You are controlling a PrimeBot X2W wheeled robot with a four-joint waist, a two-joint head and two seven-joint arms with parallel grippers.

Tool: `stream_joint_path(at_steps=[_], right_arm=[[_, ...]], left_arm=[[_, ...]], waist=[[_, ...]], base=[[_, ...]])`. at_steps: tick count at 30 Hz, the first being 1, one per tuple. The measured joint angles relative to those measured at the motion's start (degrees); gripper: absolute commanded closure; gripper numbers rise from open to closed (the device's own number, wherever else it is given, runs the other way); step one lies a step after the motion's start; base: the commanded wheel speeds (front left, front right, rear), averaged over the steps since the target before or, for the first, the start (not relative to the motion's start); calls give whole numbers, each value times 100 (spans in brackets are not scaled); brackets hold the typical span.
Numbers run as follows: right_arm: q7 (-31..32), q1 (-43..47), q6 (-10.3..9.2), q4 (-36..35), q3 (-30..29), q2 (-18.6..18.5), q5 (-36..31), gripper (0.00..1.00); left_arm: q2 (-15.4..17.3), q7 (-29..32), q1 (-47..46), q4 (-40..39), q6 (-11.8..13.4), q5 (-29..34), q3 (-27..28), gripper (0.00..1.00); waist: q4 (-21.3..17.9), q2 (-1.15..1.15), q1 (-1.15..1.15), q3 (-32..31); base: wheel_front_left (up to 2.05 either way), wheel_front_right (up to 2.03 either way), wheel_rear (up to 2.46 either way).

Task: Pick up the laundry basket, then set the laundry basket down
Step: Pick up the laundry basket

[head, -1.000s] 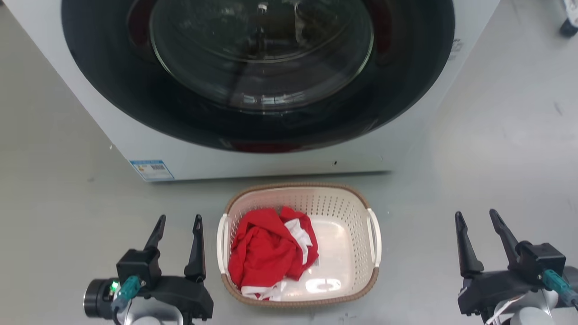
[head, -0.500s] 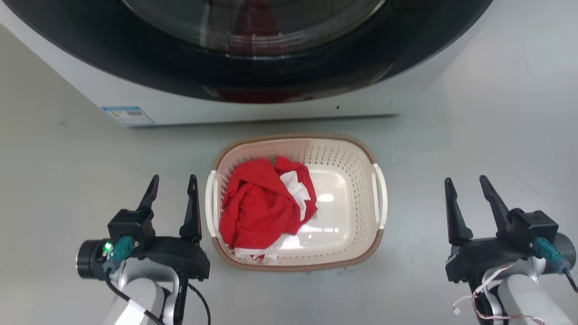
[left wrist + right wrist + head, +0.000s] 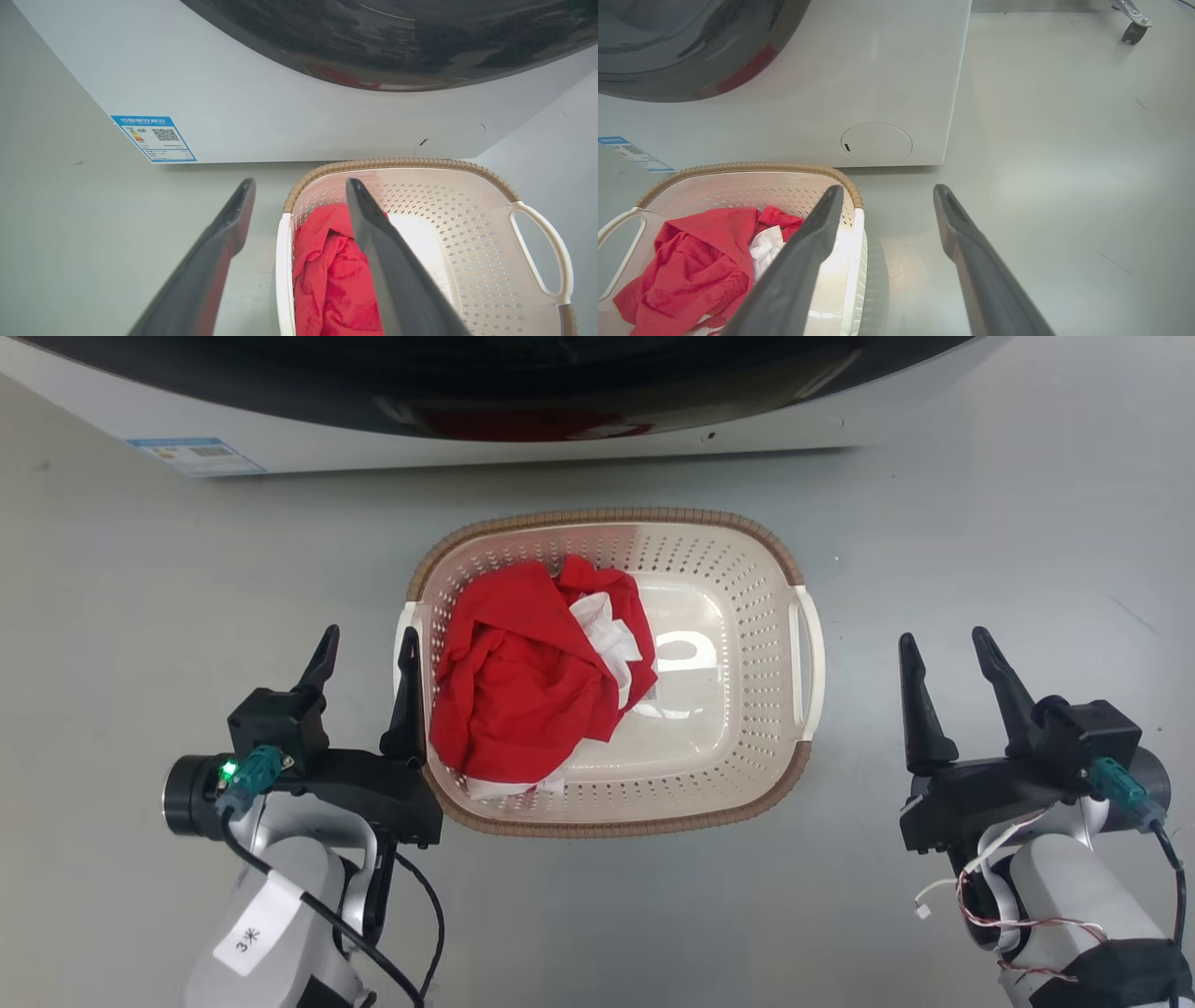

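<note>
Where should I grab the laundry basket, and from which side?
Probably by its two white side handles: left handle with the left gripper, right handle with the right gripper, each coming from its outer side. They are open loops at the short ends of the laundry basket, and the red garment lies inside, not over them.

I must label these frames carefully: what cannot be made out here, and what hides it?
- Washer: head view, upper part cut off by the top edge.
- Laundry basket floor under the red cloth: head view, covered by the cloth.
- Sticker text: left wrist view, too small to read.
- Left gripper touching the basket or not: head view, its finger overlaps the handle.
</note>
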Motion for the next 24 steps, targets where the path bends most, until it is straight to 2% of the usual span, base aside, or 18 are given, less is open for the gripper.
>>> stream_joint_path(at_steps=[13,24], right_arm=[[8,-718,153,519,221,263,-54,0],[63,-1168,215,1259,293,506,-54,0]], left_arm=[[-34,104,-599,661,-132,-97,41,0],[-52,246,-1101,1314,-389,-224,18,0]], waist=[[26,0,0,781],[13,0,0,1103]], base=[[0,0,0],[0,0,0]])
